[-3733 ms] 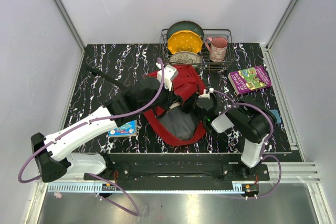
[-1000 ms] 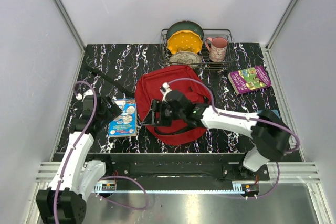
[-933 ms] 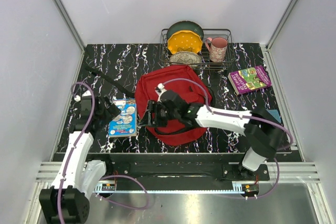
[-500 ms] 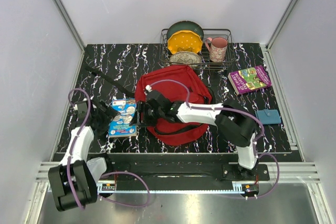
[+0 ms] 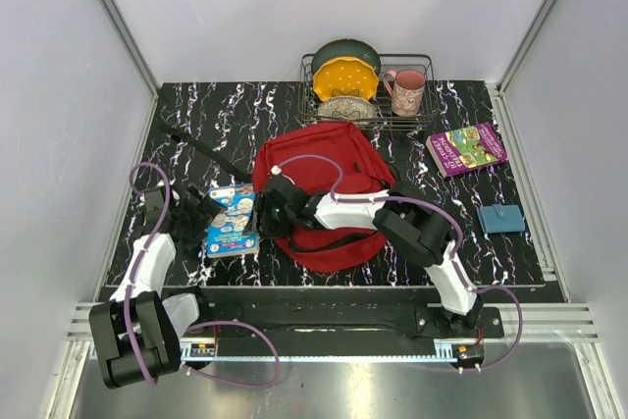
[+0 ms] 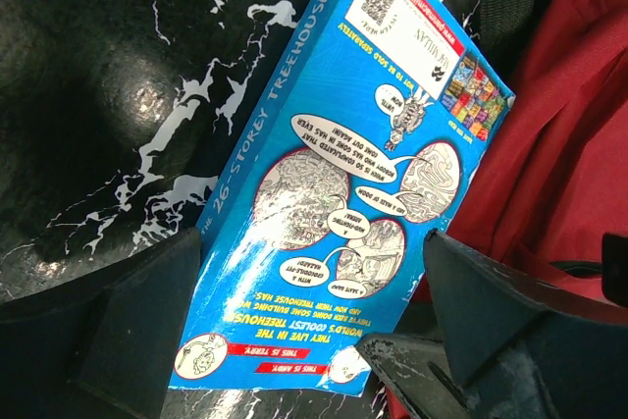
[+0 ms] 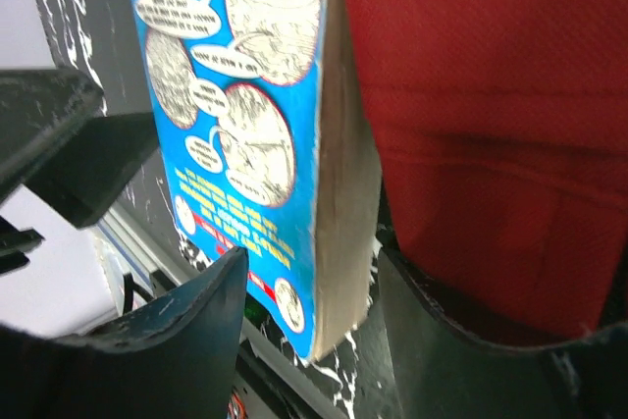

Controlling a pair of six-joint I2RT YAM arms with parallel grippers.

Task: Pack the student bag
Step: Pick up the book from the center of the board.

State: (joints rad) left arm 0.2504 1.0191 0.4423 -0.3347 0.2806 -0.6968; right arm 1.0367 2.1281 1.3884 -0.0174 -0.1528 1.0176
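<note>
Bag point(image 5: 334, 159) lies centre frame, red flap now down, and the grey lining seen a few seconds back is gone, so it likely needs reopening. Book point(image 5: 233, 221) is just left of it, unpacked. Right gripper point(image 5: 260, 215) has swung left across the bag and left gripper point(image 5: 206, 215) has drawn back left from the bag. Both have jaws apart, straddling opposite book edges, probably for a pickup.

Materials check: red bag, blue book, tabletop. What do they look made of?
The student bag looks like matte woven fabric: fine weave and soft folds show in the wrist views. The blue book is a paperback with a glossy printed card cover and cream paper page edges. The tabletop is glossy black with white veining, marble-look, possibly laminate.
</note>
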